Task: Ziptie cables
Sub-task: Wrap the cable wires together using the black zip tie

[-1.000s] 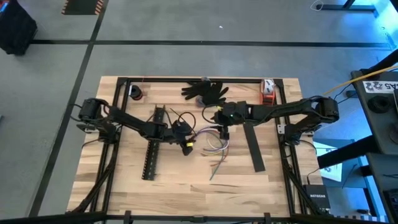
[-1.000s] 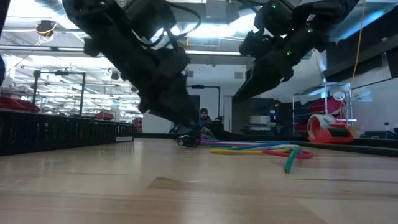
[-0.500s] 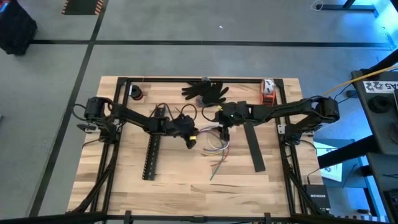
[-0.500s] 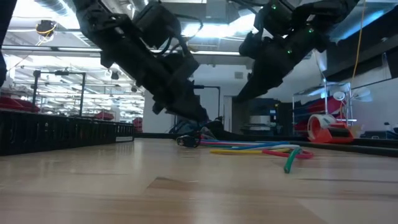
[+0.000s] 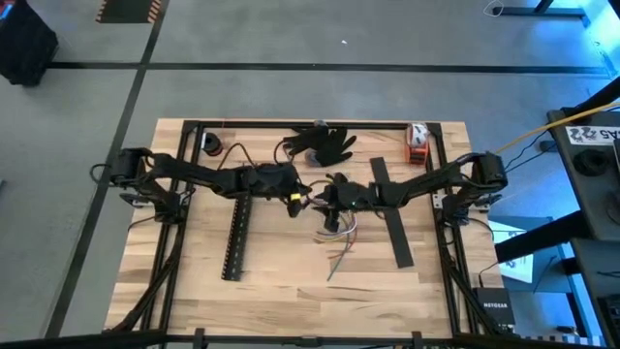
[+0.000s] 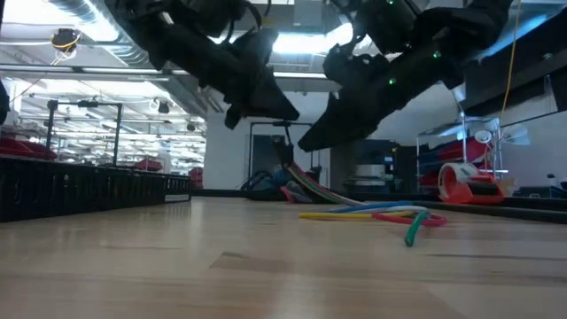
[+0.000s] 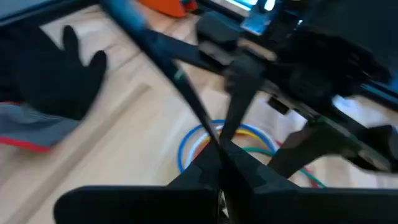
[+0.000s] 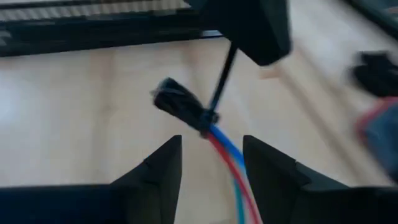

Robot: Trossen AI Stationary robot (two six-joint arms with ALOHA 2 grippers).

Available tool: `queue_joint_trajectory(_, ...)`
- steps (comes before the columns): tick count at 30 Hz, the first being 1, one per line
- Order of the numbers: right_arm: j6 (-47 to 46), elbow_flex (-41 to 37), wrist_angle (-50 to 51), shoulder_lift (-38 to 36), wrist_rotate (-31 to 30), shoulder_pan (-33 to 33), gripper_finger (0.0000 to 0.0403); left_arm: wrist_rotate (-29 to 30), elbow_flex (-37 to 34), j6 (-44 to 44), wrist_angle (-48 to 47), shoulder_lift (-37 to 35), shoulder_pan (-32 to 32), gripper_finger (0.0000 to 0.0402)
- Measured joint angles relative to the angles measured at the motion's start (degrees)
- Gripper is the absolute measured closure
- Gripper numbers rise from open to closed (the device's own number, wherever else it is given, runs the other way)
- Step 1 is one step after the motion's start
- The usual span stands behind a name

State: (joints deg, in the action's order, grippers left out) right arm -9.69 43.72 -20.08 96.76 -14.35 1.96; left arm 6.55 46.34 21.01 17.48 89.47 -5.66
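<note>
Blurred cables lift between parted right fingers; left fingers pinch closed

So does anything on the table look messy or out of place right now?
The cables are untidy: one end is lifted off the wood, with the left gripper shut on a thin dark strip at that end, while the rest lies splayed in loose loops. A black glove lies crumpled at the far edge.

A large workshop or lab hall: exposed ceiling ducts, rows of metal racks, grey concrete floor around the wooden table.
</note>
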Motion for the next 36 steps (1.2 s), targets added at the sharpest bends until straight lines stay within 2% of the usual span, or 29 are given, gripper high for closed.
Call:
queue_joint_trajectory(2,-2.45,0.0,-3.44,1.38,-3.88,0.92,0.0257,-0.01,-0.01,1.23,-0.15,0.0,-0.3,0.0401)
queue_joint_trajectory(6,-8.83,0.04,-7.33,3.07,-4.89,1.92,0.0264,-0.04,-0.01,2.33,-0.39,0.09,-0.45,0.0401)
queue_joint_trajectory(14,-17.22,0.02,-7.3,4.15,-11.81,1.8,0.0265,-0.01,-0.06,0.58,6.95,4.59,-2.17,0.0401)
queue_joint_trajectory(22,-23.23,0.02,-7.57,4.16,-12.14,1.77,0.0265,0.0,-0.06,-0.22,9.35,5.99,-2.79,0.0401)
queue_joint_trajectory(30,-24.88,1.36,-12.66,8.54,-12.06,1.77,0.0266,-0.02,-0.06,-0.16,9.13,5.99,-2.76,0.0401)
queue_joint_trajectory(33,-24.58,1.93,-12.69,8.98,-12.3,1.77,0.028,-0.02,-0.06,-0.05,9.48,5.99,-2.74,0.0401)
queue_joint_trajectory(36,-24.37,2.01,-12.47,9.24,-13.22,1.77,0.0315,-0.03,-0.06,1.91,10.89,5.99,-2.74,0.0401)
